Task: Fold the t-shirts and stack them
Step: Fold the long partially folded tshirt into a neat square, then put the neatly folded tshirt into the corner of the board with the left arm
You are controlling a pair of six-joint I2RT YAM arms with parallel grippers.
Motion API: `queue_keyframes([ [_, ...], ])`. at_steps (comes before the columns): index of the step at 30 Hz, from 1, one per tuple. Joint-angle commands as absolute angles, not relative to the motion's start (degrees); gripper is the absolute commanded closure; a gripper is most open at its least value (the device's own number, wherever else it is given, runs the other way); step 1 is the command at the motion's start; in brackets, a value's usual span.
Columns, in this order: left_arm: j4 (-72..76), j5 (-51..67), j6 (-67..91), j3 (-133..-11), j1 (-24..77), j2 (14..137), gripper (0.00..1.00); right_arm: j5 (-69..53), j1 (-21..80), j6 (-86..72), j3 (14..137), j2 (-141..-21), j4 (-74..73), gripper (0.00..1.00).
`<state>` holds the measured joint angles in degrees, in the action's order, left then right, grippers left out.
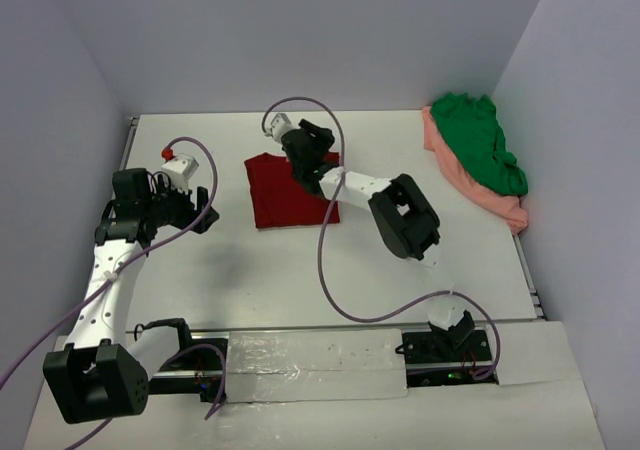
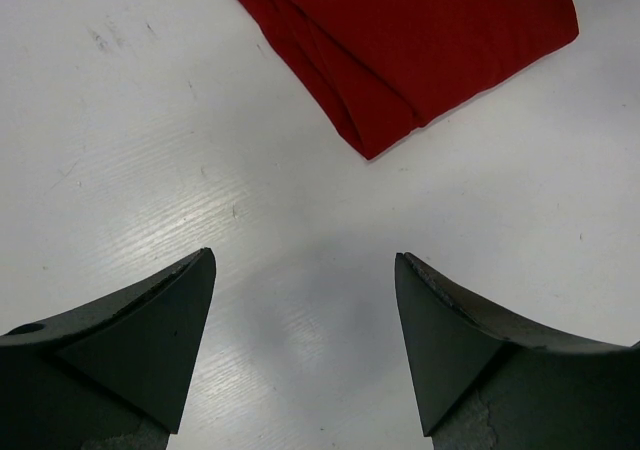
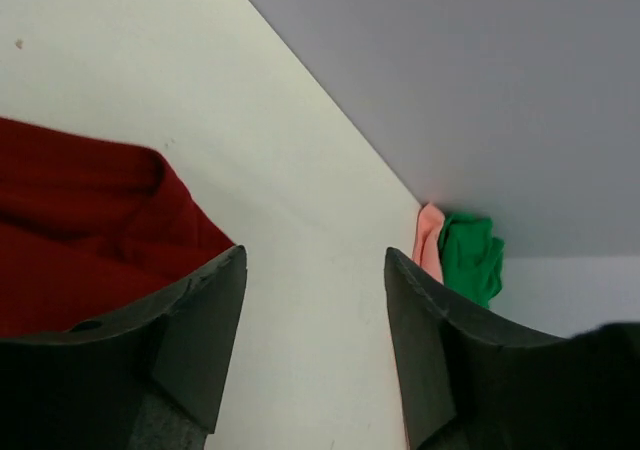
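Note:
The dark red t-shirt (image 1: pixel 283 192) lies folded in a rectangle at the table's middle back. It also shows in the left wrist view (image 2: pixel 430 30) and the right wrist view (image 3: pixel 80 230). The bright green t-shirt (image 1: pixel 482 145) lies crumpled on top of the salmon pink t-shirt (image 1: pixel 478 192) at the back right by the wall; both show far off in the right wrist view, green (image 3: pixel 470 255) and pink (image 3: pixel 430 235). My left gripper (image 1: pixel 207 217) (image 2: pixel 302 258) is open and empty over bare table, left of the red shirt. My right gripper (image 1: pixel 318 137) (image 3: pixel 314 252) is open and empty above the red shirt's back right corner.
Grey walls enclose the white table (image 1: pixel 200 270) on the left, back and right. A purple cable (image 1: pixel 325 260) loops over the table in front of the red shirt. A taped strip (image 1: pixel 315 360) runs along the near edge between the arm bases.

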<state>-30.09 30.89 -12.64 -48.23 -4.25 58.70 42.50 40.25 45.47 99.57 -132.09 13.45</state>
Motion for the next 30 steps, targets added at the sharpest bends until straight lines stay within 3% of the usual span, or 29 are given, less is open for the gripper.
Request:
queue_keyframes([
  [1,-28.5,32.2,-12.2,-48.3,-4.7,56.8,0.18,41.0,40.8,33.5,93.3,-116.5,18.9,0.39],
  [3,-27.4,34.1,-12.3,-48.5,-4.7,56.1,0.19,35.6,40.6,28.4,92.2,-109.0,8.5,0.44],
  [6,-25.1,38.2,-12.3,-49.0,-4.2,56.1,0.20,26.6,39.3,20.1,90.9,-100.1,-4.2,1.00],
  [10,-22.2,41.0,-11.8,-52.1,-1.1,61.7,0.25,19.7,38.0,15.1,88.8,-91.3,-15.5,1.00],
  [16,-18.7,35.2,-12.8,-56.1,13.9,76.1,0.32,10.7,37.2,13.8,81.8,-79.6,-26.5,1.00],
  [23,-8.5,28.7,-8.4,-61.3,19.9,92.0,0.42,11.9,35.9,12.4,72.8,-69.6,-24.5,1.00],
  [30,-1.2,19.9,-3.4,-70.2,23.3,103.2,0.44,9.1,34.1,13.9,65.8,-66.3,-22.2,1.00],
])
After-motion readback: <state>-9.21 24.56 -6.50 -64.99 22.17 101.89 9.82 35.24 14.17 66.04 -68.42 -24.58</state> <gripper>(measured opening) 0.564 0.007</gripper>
